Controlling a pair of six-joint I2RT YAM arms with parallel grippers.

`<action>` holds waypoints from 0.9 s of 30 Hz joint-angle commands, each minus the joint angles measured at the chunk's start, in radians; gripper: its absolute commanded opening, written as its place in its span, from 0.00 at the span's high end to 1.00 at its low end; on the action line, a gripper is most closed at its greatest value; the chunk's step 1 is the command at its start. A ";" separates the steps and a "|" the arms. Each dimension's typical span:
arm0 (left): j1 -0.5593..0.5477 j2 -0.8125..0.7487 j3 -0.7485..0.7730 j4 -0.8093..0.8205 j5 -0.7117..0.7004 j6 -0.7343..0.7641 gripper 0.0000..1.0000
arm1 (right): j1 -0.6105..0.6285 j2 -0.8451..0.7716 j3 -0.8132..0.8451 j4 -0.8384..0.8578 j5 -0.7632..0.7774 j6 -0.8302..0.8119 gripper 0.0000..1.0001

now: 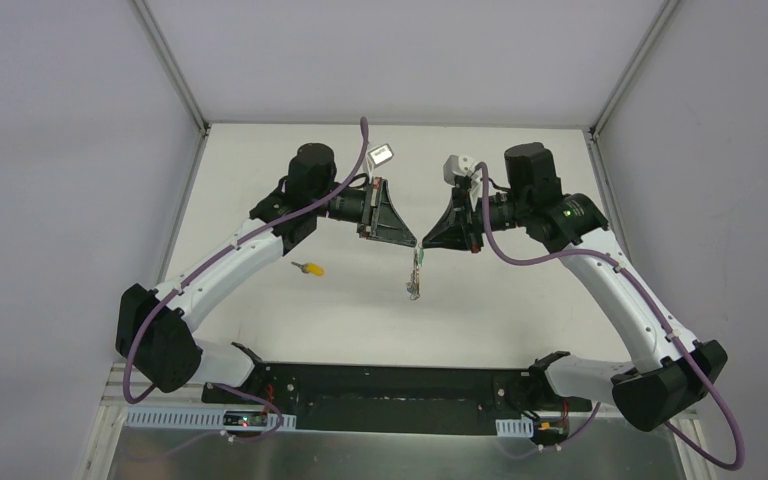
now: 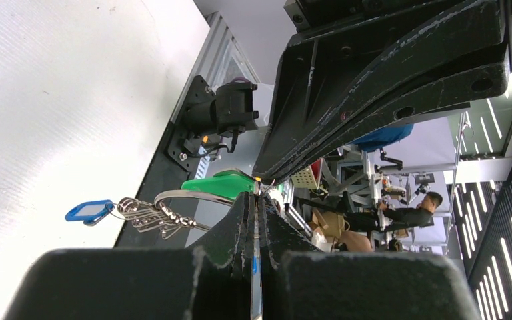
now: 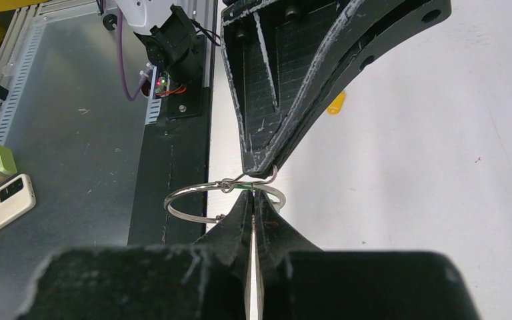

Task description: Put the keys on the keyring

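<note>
The keyring (image 2: pixel 187 198) hangs above the desk (image 1: pixel 520 310), midway between my two arms. My left fingers (image 2: pixel 245 208) pinch it from its left and my right fingers (image 3: pixel 243 208) pinch a green key, the tips meeting at it. Against the keyring, at those tips, sits that key (image 2: pixel 217 183). A metal chain with a blue tag dangles below the keyring. A yellow-handled screwdriver (image 1: pixel 309 268) lies on the desk, well left of the keyring.

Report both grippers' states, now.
Left gripper: closed, pinching the keyring.
Right gripper: closed, apparently clamped on the green key.
</note>
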 commanded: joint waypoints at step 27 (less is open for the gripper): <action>-0.017 -0.025 -0.015 0.127 0.047 -0.061 1.00 | -0.053 -0.054 -0.006 0.026 -0.033 -0.073 1.00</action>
